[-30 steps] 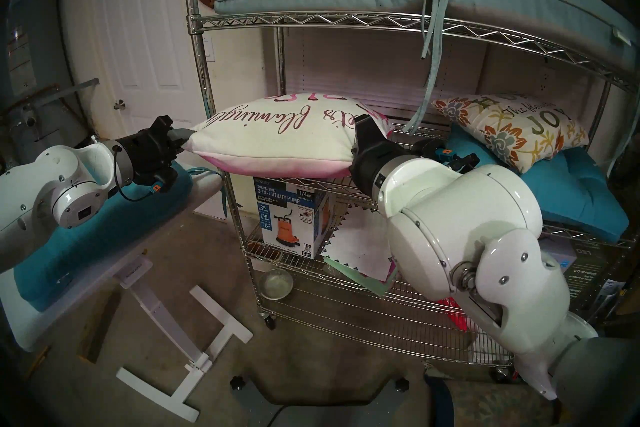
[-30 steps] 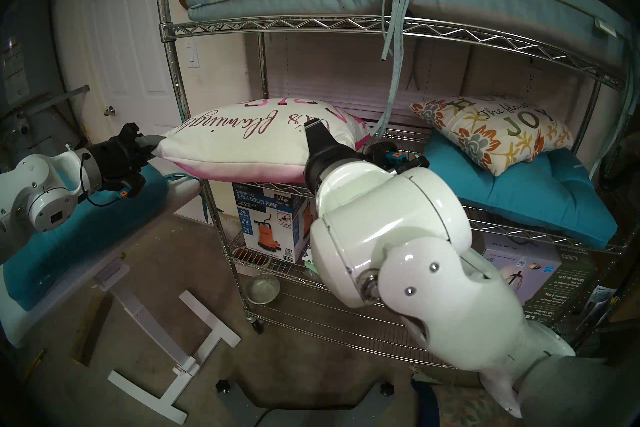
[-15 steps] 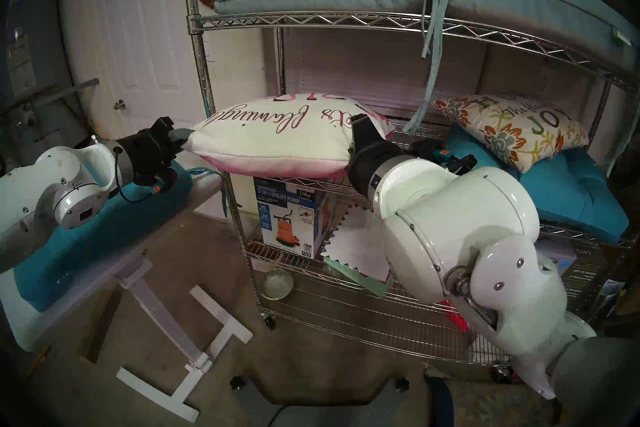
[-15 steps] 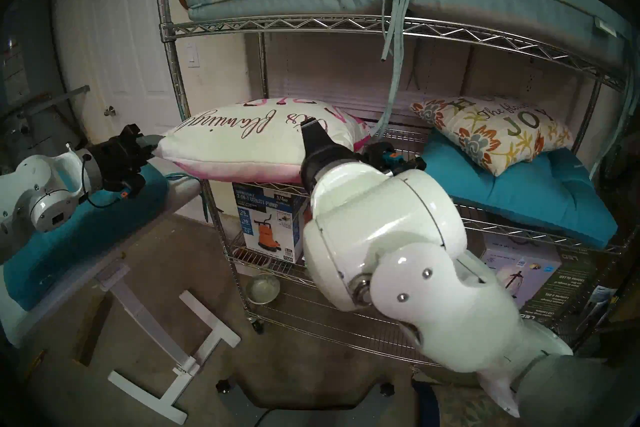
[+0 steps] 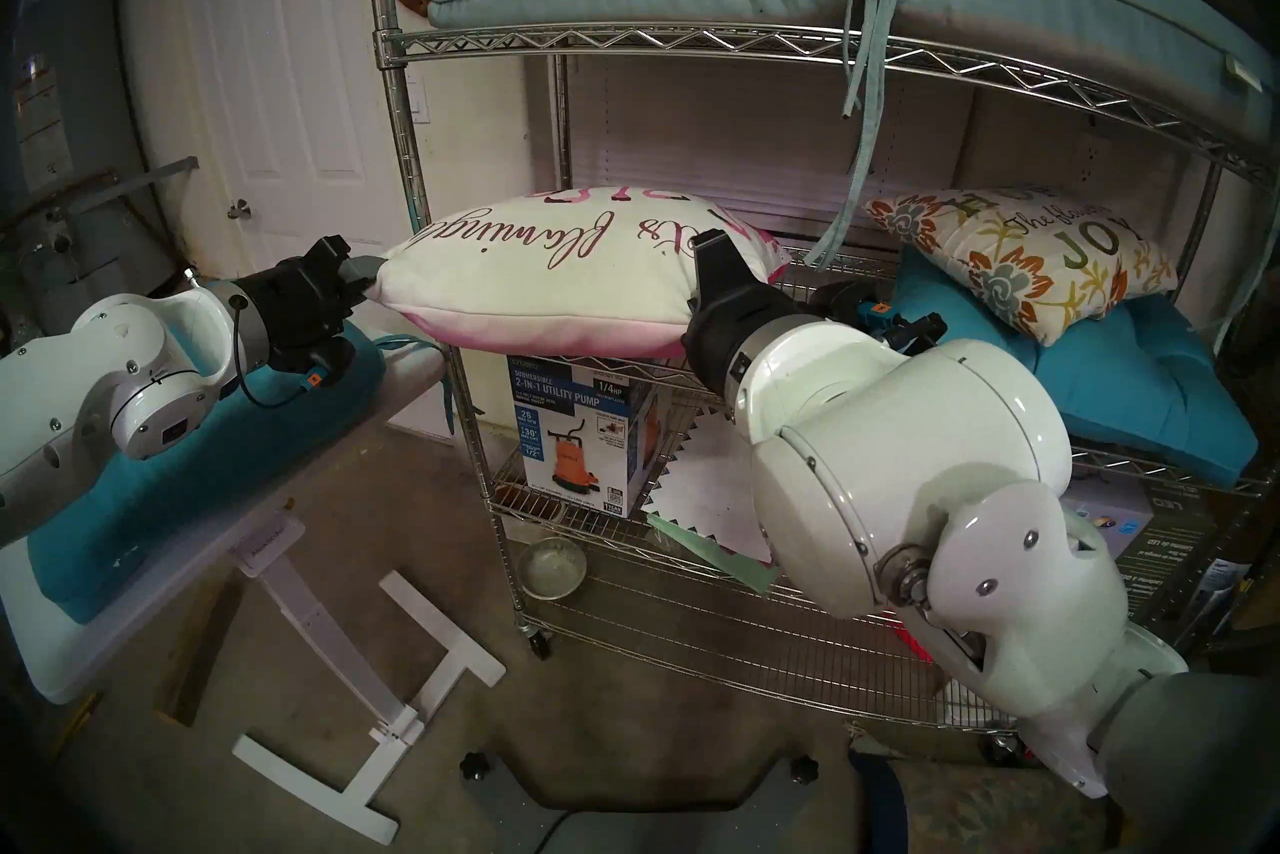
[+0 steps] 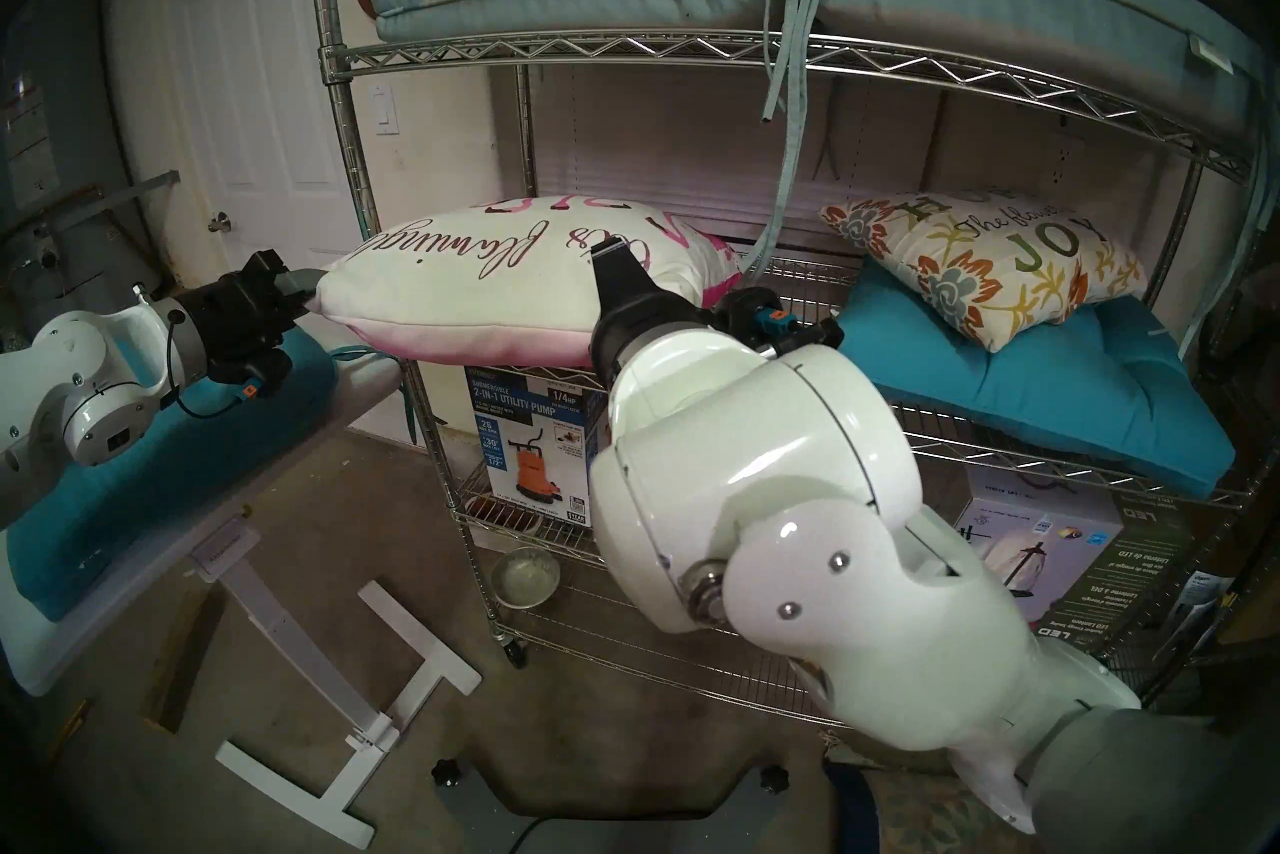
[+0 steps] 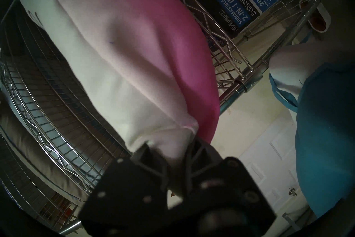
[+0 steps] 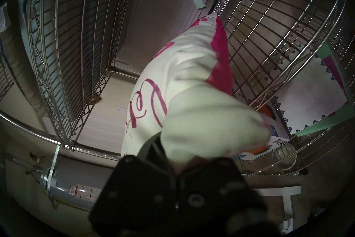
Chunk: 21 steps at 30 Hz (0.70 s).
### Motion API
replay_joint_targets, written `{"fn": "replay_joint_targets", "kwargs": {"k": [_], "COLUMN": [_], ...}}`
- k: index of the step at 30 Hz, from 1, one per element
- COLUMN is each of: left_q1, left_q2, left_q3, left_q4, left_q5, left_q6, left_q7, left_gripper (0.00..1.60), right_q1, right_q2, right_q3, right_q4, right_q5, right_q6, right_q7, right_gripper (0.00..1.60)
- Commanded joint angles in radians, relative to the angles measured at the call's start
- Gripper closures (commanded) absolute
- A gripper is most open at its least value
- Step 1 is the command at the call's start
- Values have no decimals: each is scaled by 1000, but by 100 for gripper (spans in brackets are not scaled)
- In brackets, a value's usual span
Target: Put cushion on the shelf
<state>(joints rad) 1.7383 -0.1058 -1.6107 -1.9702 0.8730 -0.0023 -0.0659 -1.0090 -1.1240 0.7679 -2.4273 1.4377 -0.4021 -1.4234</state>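
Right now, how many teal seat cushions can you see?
2. One teal seat cushion lies on the wire shelf, right side, under the floral pillow. The other lies on the white table at left.

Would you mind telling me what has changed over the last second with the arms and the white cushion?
The right gripper and its arm shifted slightly toward the robot's left, staying clamped on the white cushion. The left gripper still pinches the cushion's left corner, barely moved. The cushion remains over the shelf tier's left end; nothing was released.
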Motion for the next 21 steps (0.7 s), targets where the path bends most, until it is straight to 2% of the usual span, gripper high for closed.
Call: {"fn": "replay_joint_targets", "kwargs": {"k": [1, 9, 21], "left_q1": [-16, -31, -105], "left_q2": [-13, -39, -65], "left_q3": [19, 73, 116], "left_q4": [28, 68, 76], "left_q5": [10, 39, 107], "left_q6": [15, 17, 11], "left_q7": [18, 38, 63], "left_gripper": [160, 160, 160], "right_q1": [21, 26, 37], "right_q2": [-29, -41, -36], "right_q3": [-13, -38, -52], "right_q4": [-16, -16, 15], "right_q5": [-3, -8, -21], "right_q6": [1, -4, -8], "right_q7": [8, 8, 17], "right_gripper": [160, 160, 160]}}
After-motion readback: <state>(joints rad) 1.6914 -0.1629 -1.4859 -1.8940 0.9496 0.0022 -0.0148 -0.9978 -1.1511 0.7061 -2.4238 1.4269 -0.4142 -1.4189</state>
